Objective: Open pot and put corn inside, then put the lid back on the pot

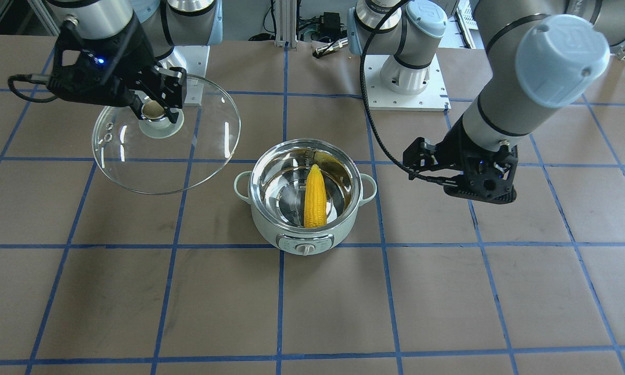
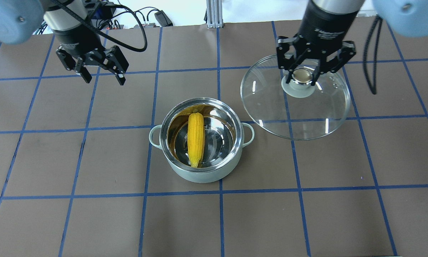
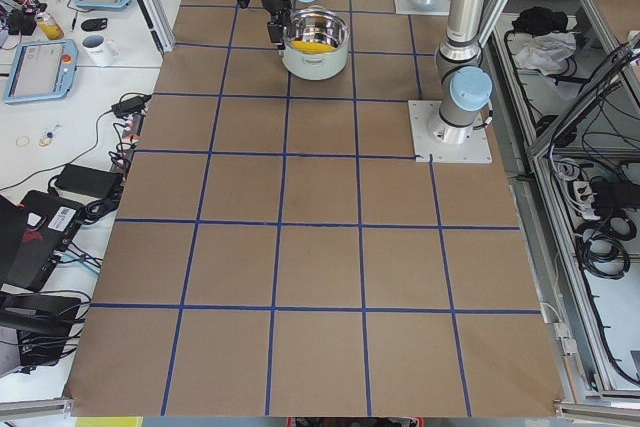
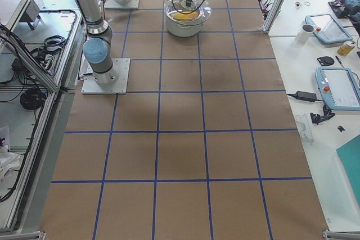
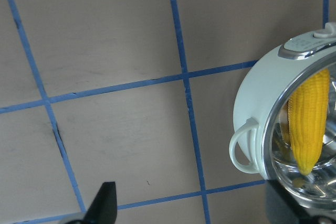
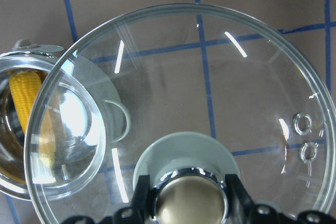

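Bright even light; soft shadows; glare streaks on lid (image 2: pixel 296 107); pot (image 2: pixel 196 176) interior reflective.

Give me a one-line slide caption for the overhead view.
Open pot with corn inside; right claw holds the lid off to the side, left claw open.

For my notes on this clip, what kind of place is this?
Likely a robotics lab: a robot arm bolted onto a blue-taped grid table, teach pendants on a side desk.
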Controlling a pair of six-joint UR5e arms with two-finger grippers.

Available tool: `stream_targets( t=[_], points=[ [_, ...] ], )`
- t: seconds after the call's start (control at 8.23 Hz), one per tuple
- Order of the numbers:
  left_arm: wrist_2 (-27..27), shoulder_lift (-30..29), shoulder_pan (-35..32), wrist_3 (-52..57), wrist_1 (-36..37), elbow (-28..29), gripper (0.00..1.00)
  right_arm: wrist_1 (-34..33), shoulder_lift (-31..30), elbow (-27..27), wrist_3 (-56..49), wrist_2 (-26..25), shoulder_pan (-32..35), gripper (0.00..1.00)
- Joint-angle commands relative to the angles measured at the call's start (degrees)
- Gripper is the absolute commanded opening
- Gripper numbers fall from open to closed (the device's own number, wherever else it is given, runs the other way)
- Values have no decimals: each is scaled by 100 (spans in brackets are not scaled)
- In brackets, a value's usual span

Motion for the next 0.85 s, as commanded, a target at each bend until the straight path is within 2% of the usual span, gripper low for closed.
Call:
stream_targets(
  t=[0.0, 0.36, 0.73],
  points=[
    [460, 418, 236, -116, -356, 307, 100, -611, 586, -138, 1342, 97, 1002, 29],
    [533, 735, 184, -417, -356, 210, 100, -1982, 1507, -68, 2625, 221, 2057, 29],
    [490, 998, 166, -418, -373, 184, 100, -2109, 1669, 309, 2832, 204, 2376, 26]
  ],
)
